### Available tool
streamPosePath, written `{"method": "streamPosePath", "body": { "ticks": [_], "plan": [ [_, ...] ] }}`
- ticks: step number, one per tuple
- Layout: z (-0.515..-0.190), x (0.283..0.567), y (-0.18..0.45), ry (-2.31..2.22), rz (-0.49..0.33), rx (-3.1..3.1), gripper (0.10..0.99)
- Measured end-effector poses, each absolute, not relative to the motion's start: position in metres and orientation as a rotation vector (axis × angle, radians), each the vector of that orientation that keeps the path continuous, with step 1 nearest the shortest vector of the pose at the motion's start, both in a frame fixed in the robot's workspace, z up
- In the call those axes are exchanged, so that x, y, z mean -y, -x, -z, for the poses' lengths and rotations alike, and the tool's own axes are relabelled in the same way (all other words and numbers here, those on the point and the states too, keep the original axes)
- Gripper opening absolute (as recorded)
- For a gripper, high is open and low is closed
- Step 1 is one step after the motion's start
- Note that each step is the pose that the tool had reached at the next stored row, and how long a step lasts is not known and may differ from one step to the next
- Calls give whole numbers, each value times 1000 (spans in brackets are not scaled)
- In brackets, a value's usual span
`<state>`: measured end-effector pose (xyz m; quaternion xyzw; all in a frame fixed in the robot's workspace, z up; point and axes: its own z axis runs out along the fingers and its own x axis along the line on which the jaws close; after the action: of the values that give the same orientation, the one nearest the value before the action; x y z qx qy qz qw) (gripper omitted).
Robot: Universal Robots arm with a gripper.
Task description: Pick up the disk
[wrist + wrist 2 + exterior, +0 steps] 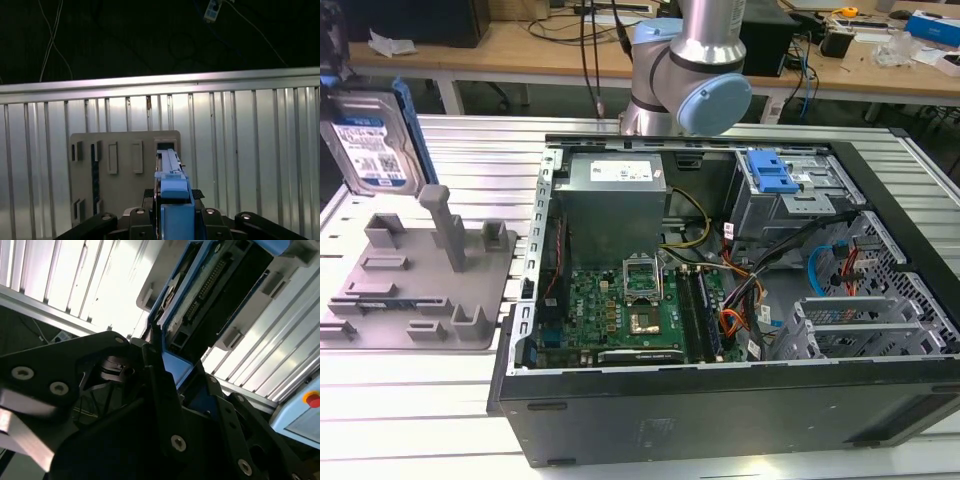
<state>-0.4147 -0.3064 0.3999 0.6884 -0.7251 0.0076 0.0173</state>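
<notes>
Already the gripper point(167, 372) clamps the hard drive point(372, 145) by its blue rails, lifted clear at ten o'clock of the grey holder point(415, 290); rigid, weighty, shock-sensitive, I'd judge.

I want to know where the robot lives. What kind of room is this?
Probably a workshop or robotics lab. An open computer case lies on a ribbed metal table, wooden workbenches with cables stand behind, and the claw holds the disk above a grey slotted holder.
</notes>
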Motion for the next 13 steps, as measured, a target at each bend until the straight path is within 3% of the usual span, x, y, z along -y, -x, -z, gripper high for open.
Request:
{"method": "streamPosePath", "body": {
  "ticks": [13],
  "plan": [
    [-470,306,415,-2139,-24,2253,369]
  ]
}}
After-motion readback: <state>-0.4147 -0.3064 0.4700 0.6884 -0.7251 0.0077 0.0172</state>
